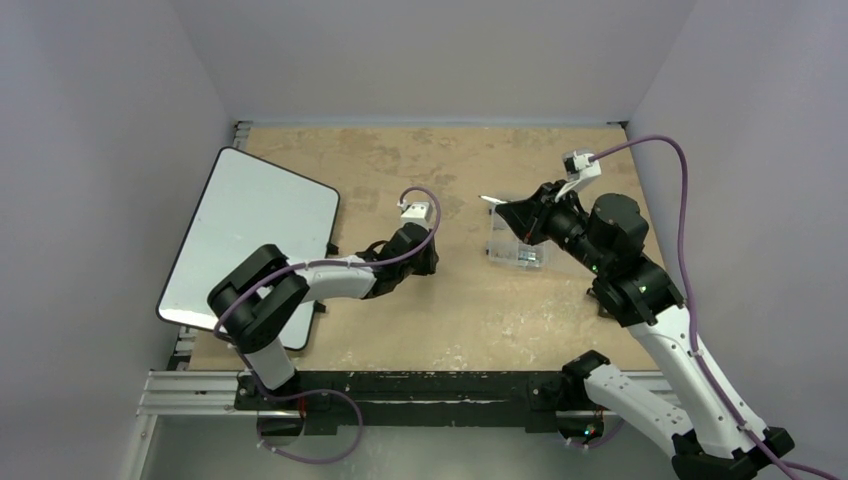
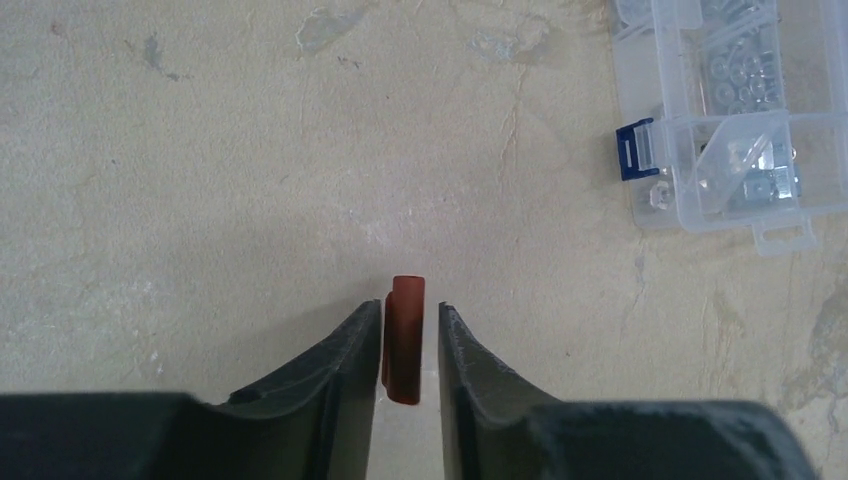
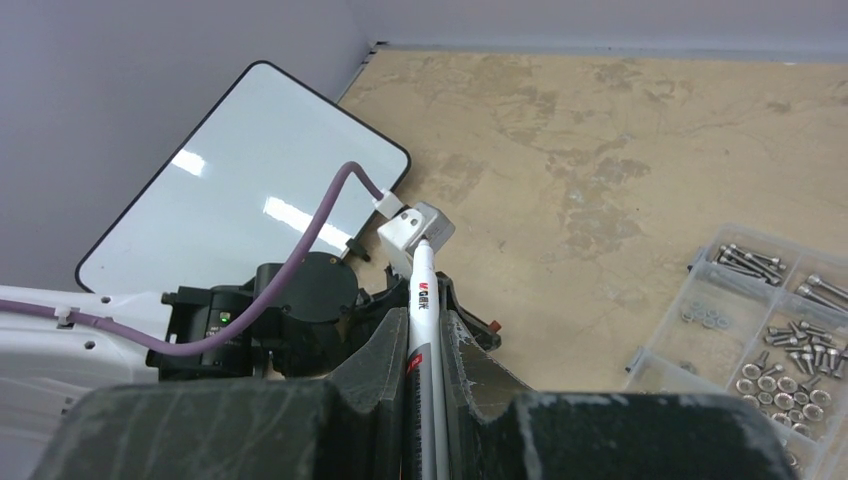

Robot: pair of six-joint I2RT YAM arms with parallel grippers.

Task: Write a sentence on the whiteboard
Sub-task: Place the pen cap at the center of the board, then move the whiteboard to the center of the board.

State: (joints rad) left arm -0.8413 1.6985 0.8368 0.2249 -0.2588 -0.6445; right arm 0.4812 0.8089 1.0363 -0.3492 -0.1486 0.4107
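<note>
Your right gripper [image 3: 425, 315] clamps a white marker [image 3: 422, 290]; only the left wrist view shows your left gripper [image 2: 408, 308] slightly parted around a red cap [image 2: 406, 335]. Along the table [image 1: 440, 320] left edge lies the whiteboard [image 1: 250, 235].

From above the near edge, the top view takes in the whole table [image 1: 470, 310]. The left wrist view faces down at a slant, close to the surface; the right looks obliquely toward the whiteboard [image 3: 240, 170] at the left edge. All three share the compartment box [image 1: 517, 250] [image 2: 720, 120] [image 3: 770, 340].
</note>
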